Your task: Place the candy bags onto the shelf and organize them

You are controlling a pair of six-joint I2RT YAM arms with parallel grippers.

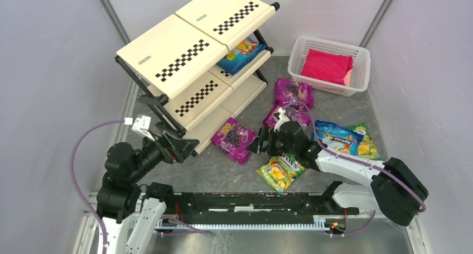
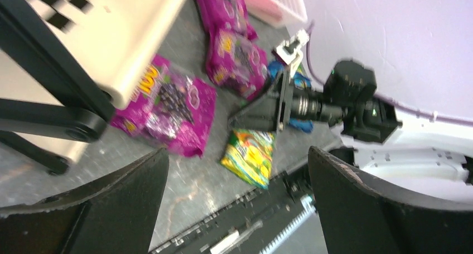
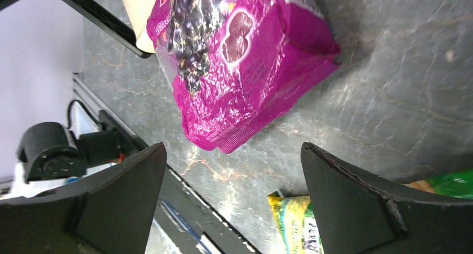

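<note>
Spread to its widest, my right gripper point(image 1: 255, 144) holds nothing. It lies low over the grey table point(image 1: 217, 173) with the fingers pointing at the magenta grape bag point(image 3: 245, 70), which sits just ahead of the tips and not between them. That bag lies flat at the foot of the shelf point(image 1: 167, 47), its far corner against the lowest tier's front edge. I read it as the one in hand. It is nearest the rack and lies end-on to me, so I can pinch the crimped near edge without crushing the candy.

My left gripper point(image 1: 187, 148) is also parted and empty, hanging by the shelf's lower frame. From there it can receive or steady a bag without crossing my right arm.

One blue fruit bag point(image 1: 242, 53) already rests on the middle tier, so the work looks barely begun. Waiting on the table to my right are:
- two more magenta bags point(image 1: 293, 92)
- a blue bag point(image 1: 334, 137)
- a green-yellow bag point(image 1: 279, 173), close under my right forearm
- another green-yellow bag point(image 1: 365, 142) beyond the blue one

The white basket point(image 1: 333, 43) with its pink-red bundle point(image 1: 328, 66) is not my concern.

The film is glossy, so a shallow pinch could slip.
</note>
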